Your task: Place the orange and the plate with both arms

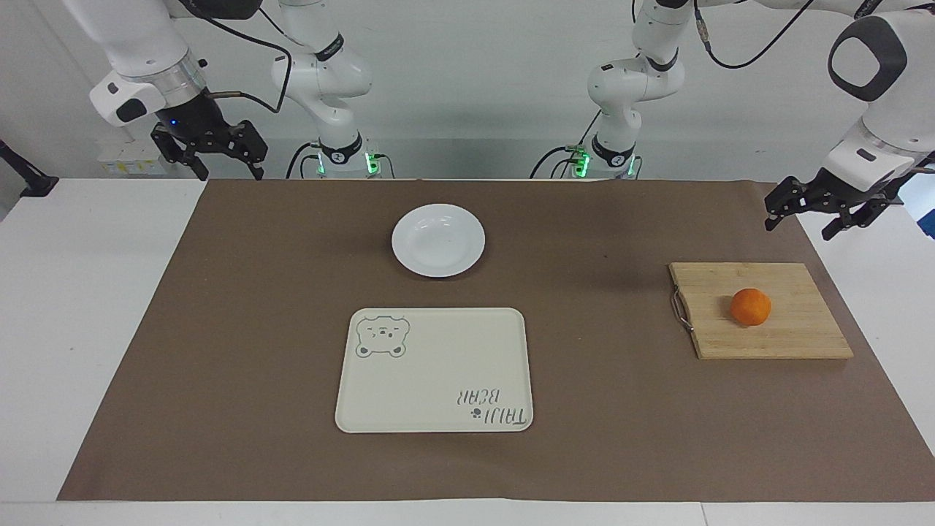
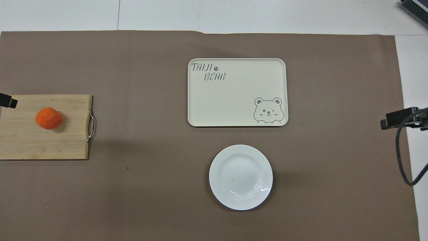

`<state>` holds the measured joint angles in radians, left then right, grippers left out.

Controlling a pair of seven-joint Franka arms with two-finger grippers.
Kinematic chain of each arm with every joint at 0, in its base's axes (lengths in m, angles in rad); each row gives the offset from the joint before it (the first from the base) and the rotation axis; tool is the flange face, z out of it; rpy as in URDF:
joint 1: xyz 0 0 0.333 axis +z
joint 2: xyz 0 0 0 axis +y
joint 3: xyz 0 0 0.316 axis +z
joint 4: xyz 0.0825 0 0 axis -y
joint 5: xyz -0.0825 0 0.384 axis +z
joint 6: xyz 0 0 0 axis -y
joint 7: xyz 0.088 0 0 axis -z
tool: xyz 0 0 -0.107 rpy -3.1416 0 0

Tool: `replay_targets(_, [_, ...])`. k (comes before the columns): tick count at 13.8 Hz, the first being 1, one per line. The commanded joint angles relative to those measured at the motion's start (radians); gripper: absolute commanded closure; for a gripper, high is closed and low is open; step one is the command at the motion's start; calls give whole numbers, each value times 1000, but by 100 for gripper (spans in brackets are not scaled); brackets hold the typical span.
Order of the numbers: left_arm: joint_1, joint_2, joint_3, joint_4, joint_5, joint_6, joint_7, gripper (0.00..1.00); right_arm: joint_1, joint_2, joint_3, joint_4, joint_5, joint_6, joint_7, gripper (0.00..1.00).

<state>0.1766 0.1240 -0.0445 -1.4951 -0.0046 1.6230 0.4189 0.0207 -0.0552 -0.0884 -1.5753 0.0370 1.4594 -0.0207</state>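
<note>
From across the worktop: the left gripper [image 1: 802, 218], jaws apart and empty, hangs over the brown mat's [image 1: 219, 329] edge, the orange [image 1: 750, 306] on its cutting board [image 1: 796, 336] below it. The right gripper [image 1: 210, 153], jaws apart, waits at the other corner; the plate [image 1: 438, 240] and bear tray [image 1: 434, 372] lie between, unobstructed.

From overhead: only the grippers' tips show at the edges; open mat surrounds the plate.
</note>
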Motion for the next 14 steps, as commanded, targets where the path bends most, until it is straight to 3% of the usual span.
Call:
replay_targets(1, [18,34,-8,23,20,32,35,0,-7,-12,-1,0,17,-19,19,0])
replay_targets(6, [44,80,-6,1,18,101,75,0,-5,-11,6,0,18,-10,18,0])
replay_targets(9, [46,92,-6,-72,18,199,75,0,-7,-11,6,0,18,-8,18,0])
replay_targets(14, [55,184,-6,-137,18,296,74,0,-5,-11,7,0,18,-4,18,0])
